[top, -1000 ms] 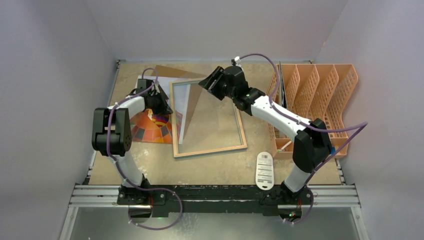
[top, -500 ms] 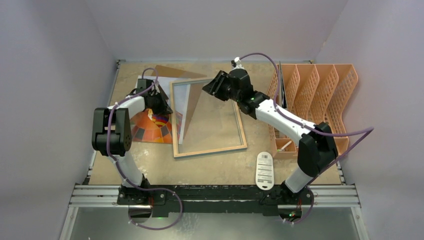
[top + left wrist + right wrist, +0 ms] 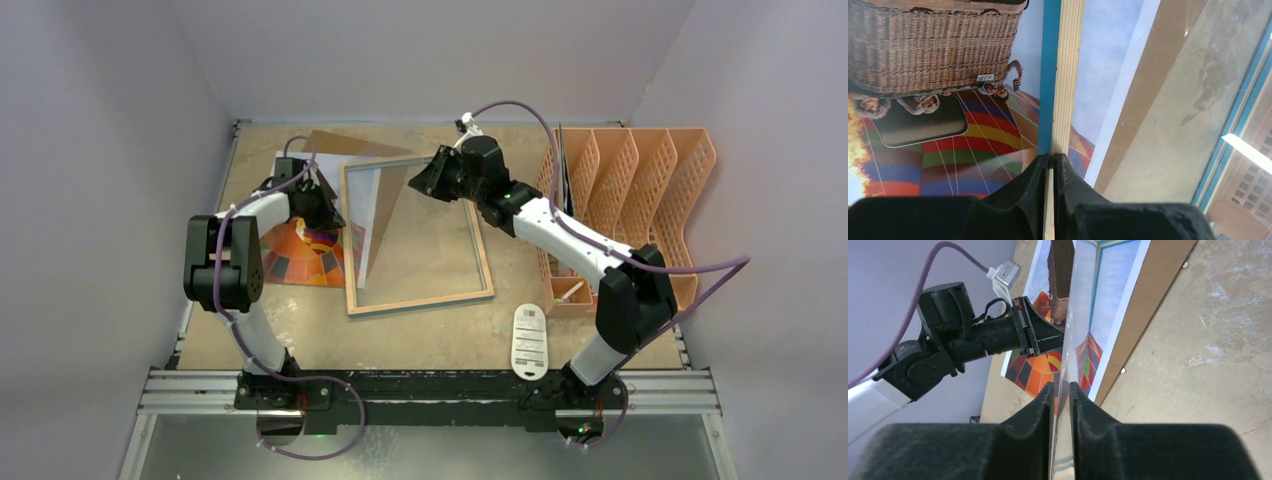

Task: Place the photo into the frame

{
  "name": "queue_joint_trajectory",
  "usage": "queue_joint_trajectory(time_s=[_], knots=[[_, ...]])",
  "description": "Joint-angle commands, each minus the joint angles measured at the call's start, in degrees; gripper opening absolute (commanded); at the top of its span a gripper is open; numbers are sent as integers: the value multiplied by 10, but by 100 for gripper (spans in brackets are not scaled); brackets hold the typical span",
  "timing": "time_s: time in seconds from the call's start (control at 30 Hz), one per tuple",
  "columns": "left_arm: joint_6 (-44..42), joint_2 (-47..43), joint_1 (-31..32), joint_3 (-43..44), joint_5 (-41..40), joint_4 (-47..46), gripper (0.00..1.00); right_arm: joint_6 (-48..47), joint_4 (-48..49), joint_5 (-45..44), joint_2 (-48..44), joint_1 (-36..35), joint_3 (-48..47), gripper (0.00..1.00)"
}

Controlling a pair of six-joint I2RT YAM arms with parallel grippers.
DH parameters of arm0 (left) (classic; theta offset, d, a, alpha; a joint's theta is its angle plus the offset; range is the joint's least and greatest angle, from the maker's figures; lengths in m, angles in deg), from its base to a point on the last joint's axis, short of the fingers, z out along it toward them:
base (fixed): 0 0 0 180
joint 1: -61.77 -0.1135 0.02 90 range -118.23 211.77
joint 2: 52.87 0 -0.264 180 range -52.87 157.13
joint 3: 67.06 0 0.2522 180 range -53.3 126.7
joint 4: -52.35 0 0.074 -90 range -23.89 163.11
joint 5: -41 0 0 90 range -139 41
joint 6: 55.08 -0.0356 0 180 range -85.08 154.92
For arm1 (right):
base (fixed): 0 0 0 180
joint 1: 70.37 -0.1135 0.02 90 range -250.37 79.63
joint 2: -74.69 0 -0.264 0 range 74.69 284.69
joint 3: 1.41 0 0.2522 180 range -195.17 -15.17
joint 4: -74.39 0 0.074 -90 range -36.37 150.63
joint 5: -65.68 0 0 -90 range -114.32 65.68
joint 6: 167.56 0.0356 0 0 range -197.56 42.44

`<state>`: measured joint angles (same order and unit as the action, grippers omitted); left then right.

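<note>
Top view: the frame (image 3: 420, 297) sits mid-bench (image 3: 420, 335), its light wood side up. The photo (image 3: 300, 255) lies picture-up just to its left, one edge tucked under the frame's left rail. The left claw (image 3: 322, 207) is at that rail and the right claw (image 3: 424, 180) is at the frame's far end. A white card (image 3: 530, 340) near the right arm's base carries print too small to read.

Left wrist view: the left claw is closed on the frame's rail, blue on one face and wood on the other. The balloon's wicker basket (image 3: 923, 50) on the photo bears a small tag (image 3: 984, 77) that looks like "BZF", though I cannot be sure.

Right wrist view: the right claw's fingers are closing around the glass pane (image 3: 1073, 315), seen edge-on above the photo. No writing is legible.
</note>
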<state>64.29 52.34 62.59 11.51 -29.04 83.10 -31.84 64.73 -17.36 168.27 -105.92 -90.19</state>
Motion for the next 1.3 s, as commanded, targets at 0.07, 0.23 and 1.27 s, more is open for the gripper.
queue_joint_trajectory(time_s=[0.07, 0.23, 1.27], knots=[[-13, 19, -1, 4, -12, 11, 10, -4, 6, 31, -13, 1, -15, 3], [-9, 16, -1, -4, -7, 4, 10, 50, 33, 66, -12, 2, -19, 0], [-10, 15, -1, -2, -11, 3, 3, 137, -92, 35, 25, 7, -91, 0]])
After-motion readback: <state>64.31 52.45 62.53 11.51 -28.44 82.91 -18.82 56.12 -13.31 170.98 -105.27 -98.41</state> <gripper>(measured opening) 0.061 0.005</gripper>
